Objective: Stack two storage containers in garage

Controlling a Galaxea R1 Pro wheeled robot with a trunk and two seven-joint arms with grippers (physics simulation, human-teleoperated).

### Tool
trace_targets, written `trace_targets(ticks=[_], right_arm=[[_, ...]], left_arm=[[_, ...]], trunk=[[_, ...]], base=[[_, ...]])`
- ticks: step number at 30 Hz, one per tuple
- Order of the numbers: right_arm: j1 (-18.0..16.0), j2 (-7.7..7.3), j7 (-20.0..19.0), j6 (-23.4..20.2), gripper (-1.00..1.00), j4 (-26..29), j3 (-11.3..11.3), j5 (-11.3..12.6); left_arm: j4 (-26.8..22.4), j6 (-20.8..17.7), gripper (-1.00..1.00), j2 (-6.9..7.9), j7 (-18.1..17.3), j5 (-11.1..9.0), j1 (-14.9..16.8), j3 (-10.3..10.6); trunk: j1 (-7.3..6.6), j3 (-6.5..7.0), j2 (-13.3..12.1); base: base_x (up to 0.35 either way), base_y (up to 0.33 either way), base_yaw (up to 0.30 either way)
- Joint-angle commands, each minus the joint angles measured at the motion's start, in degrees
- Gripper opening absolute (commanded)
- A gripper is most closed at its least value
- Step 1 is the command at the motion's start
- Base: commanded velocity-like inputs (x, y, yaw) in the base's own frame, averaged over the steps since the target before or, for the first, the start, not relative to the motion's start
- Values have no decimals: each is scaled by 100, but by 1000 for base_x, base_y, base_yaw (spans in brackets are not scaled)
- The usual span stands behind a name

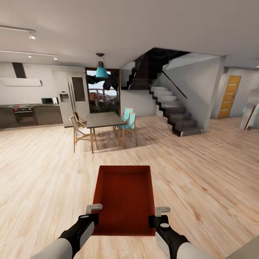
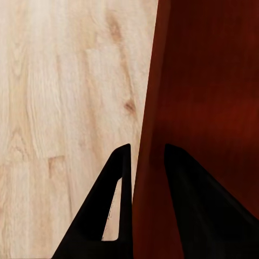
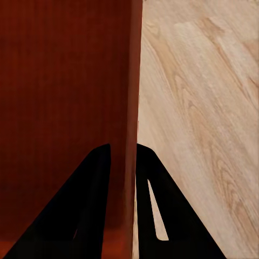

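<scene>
Storage container (image 1: pixel 124 199) carried low over a light plank floor (image 1: pixel 201 172), held by both grippers.

Left gripper (image 2: pixel 147 162) and right gripper (image 3: pixel 123 156) each pinch a side wall; dining table (image 1: pixel 104 120) at 12 o'clock, stairs (image 1: pixel 172 108) at 1 o'clock, kitchen units (image 1: pixel 28 115) at 10.

Both arms forward, left gripper (image 1: pixel 94 212) and right gripper (image 1: pixel 158 214) each with jaws clamped on a container wall (image 1: pixel 124 196).

One red-orange storage container (image 1: pixel 124 198), two robot hands, left hand (image 1: pixel 94 211) and right hand (image 1: pixel 158 214), one dining table (image 1: pixel 104 119), four chairs, one teal pendant lamp (image 1: pixel 101 71), one staircase (image 1: pixel 172 108).
</scene>
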State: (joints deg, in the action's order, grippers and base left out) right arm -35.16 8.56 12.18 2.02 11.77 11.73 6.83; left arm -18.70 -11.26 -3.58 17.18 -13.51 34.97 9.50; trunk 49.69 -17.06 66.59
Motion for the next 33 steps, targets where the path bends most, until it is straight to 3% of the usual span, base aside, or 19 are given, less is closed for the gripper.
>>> trace_targets(ticks=[1,7,28,33], right_arm=[[-8,-100,38,27,-100,-17,-232,407],[-8,-94,38,53,-100,-17,-224,399],[-8,-100,38,35,-100,-17,-233,401],[-8,-100,38,27,-100,-17,-233,401]], left_arm=[[-29,274,-100,24,61,85,-1,27],[-29,274,-100,23,60,85,-2,26],[-29,274,-100,24,62,85,-1,26],[-29,274,-100,24,64,86,-1,29]], trunk=[[4,-7,4],[4,-7,4],[4,3,4],[4,8,4]], base=[[322,146,-3],[322,166,-50],[322,169,-272],[322,169,-51]])
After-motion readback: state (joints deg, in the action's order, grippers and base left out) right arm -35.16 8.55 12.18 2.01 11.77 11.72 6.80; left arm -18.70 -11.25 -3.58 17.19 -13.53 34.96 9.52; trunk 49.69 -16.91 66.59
